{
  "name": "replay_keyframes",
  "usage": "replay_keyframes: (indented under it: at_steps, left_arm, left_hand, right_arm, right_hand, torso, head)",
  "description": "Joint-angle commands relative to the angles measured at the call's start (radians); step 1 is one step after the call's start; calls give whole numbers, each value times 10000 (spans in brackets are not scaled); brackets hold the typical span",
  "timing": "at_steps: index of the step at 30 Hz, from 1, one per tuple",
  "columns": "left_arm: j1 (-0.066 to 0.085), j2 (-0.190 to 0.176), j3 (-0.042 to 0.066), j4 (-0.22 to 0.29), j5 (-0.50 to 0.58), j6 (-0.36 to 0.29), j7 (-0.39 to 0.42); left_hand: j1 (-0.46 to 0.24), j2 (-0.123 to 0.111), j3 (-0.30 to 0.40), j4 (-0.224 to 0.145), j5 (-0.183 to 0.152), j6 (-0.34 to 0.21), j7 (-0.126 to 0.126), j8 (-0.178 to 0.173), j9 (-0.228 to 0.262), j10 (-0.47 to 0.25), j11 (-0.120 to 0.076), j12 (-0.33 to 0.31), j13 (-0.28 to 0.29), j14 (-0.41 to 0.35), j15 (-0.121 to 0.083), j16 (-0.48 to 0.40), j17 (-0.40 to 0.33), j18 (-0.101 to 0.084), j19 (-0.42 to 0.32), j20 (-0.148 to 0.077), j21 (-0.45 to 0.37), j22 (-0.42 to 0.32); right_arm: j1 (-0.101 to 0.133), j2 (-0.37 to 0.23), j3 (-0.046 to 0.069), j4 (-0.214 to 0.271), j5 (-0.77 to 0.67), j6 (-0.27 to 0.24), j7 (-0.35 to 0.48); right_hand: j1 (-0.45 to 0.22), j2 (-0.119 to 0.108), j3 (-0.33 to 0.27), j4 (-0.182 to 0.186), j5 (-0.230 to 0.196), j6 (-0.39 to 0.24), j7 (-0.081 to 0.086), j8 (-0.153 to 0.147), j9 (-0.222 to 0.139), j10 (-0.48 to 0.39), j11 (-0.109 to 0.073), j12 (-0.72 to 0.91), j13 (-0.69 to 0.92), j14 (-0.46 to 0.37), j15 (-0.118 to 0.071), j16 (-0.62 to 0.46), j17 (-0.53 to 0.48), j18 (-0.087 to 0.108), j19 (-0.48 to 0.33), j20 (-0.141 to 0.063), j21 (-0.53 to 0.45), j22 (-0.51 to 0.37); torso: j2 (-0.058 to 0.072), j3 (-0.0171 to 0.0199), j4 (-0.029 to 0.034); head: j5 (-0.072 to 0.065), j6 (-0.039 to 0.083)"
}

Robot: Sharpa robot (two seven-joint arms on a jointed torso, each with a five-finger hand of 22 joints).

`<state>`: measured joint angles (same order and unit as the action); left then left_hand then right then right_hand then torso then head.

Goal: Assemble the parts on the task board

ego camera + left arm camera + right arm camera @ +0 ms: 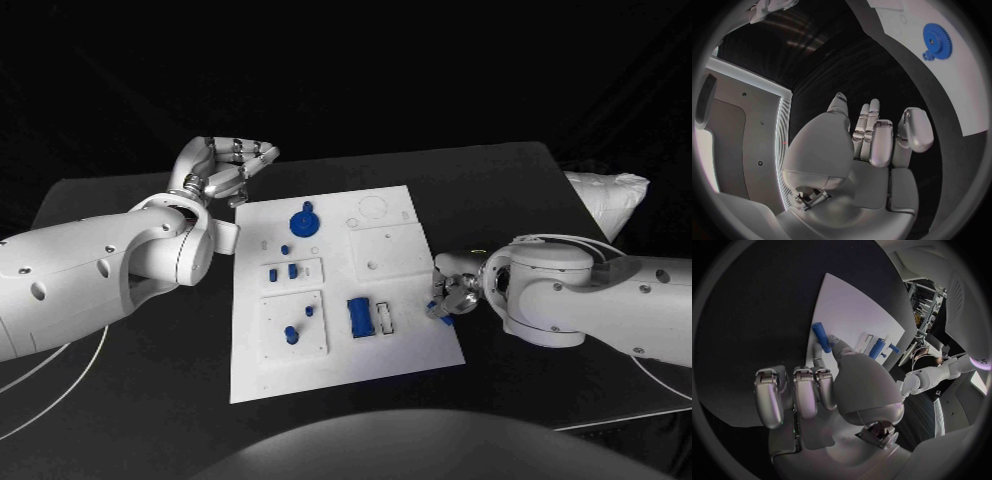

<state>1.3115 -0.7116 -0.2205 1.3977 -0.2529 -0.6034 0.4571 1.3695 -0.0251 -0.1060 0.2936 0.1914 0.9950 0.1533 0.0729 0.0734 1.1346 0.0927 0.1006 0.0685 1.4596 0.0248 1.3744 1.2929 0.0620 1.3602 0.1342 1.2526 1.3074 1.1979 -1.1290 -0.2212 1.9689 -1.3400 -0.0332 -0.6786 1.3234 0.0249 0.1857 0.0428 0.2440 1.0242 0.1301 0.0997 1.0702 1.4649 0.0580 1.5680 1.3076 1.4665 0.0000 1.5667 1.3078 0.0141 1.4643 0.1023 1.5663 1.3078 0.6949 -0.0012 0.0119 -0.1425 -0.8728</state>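
Note:
The white task board (397,235) lies mid-table. On it are a blue gear (304,220), two small blue pieces (283,271), a blue block (359,317) and small blue pegs (294,334). My right hand (451,293) sits at the board's right edge and pinches a blue peg (821,336) between thumb and finger, over the board (848,305). The blue block (877,347) lies to the left of it. My left hand (231,165) hovers off the board's far left corner, its fingers loosely bent and holding nothing. From the left wrist the gear (938,41) lies ahead on the board (967,90).
A white bag-like object (613,200) lies at the table's far right edge. A thin cable (58,370) loops over the table's left side under my left arm. Bare black table surrounds the board.

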Motion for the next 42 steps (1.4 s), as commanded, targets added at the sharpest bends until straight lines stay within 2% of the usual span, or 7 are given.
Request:
replay_keyframes:
  at_steps: [1, 7, 14, 23, 30, 42]
  left_arm:
    - [0, 11, 7, 24, -60, 162, 30]
    - [0, 10, 7, 22, -62, 161, 27]
    - [0, 5, 7, 16, -66, 151, 23]
    - [0, 18, 7, 5, -67, 156, 21]
    - [0, 0, 7, 15, -68, 149, 17]
    - [0, -2, 6, 17, -70, 152, 8]
  left_hand:
    - [-13, 75, -69, -13, 62, -40, 4, -38, -8, -24, 29, -43, -8, -56, 9, -39, -9, 114, -14, -27, -23, 1441]
    - [-13, 75, -69, -13, 62, -40, 4, -38, -8, -24, 29, -43, -8, -56, 9, -39, -9, 114, -14, -27, -23, 1441]
    - [-13, 75, -69, -13, 62, -40, 4, -38, -8, -24, 29, -43, -8, -56, 9, -39, -9, 114, -14, -27, -23, 1441]
    - [-13, 75, -69, -13, 62, -40, 4, -38, -8, -24, 29, -43, -8, -56, 9, -39, -9, 114, -14, -27, -23, 1441]
    - [-13, 75, -69, -13, 62, -40, 4, -38, -8, -24, 29, -43, -8, -56, 9, -39, -9, 114, -14, -27, -23, 1441]
    - [-13, 75, -69, -13, 62, -40, 4, -38, -8, -24, 29, -43, -8, -56, 9, -39, -9, 114, -14, -27, -23, 1441]
  right_arm:
    - [-165, -58, -149, -66, 1012, -102, 17]
    - [-164, -177, -149, 10, 2479, -850, 389]
    - [-134, -359, -148, 162, 3792, -1434, 731]
    - [70, -467, -148, 277, 4249, -1821, 1027]
    - [133, -430, -148, 245, 4491, -2170, 1287]
    - [344, -320, -146, 168, 5723, -2594, 1788]
  right_hand:
    - [443, 542, 665, -538, 77, 223, -232, -83, -7318, 1059, -141, 28, 2632, 1043, -75, 41, 2630, -141, 1065, -33, 45, 2630]
    - [403, 588, 787, -552, 72, 309, -290, -155, -7456, 1059, -187, 28, 2632, 1043, -121, 41, 2630, -141, 1065, -54, 45, 2630]
    - [375, 588, 826, -557, 70, 399, -299, -160, -7509, 1059, -200, 28, 2632, 1043, -141, 41, 2630, -141, 1065, -65, 45, 2630]
    - [373, 589, 835, -560, 72, 411, -294, -163, -7520, 1059, -199, 28, 2632, 1043, -144, 41, 2630, -141, 1065, -67, 45, 2630]
    - [361, 592, 854, -559, 80, 441, -277, -172, -7548, 1059, -191, 28, 2632, 1043, -148, 41, 2630, -141, 1065, -72, 45, 2630]
    - [337, 605, 890, -552, 105, 509, -249, -182, -7596, 1059, -172, 28, 2632, 1043, -142, 41, 2630, -141, 1065, -79, 45, 2630]
  torso:
    - [-1, -4, -3]
    - [5, 1, -4]
    - [1, -5, -2]
    - [-10, -7, 3]
    - [-5, 1, 3]
    - [0, -3, -3]
  head:
    - [2, 2]
    - [27, 2]
    - [34, 2]
    - [16, 2]
    - [43, 2]
    - [48, 2]
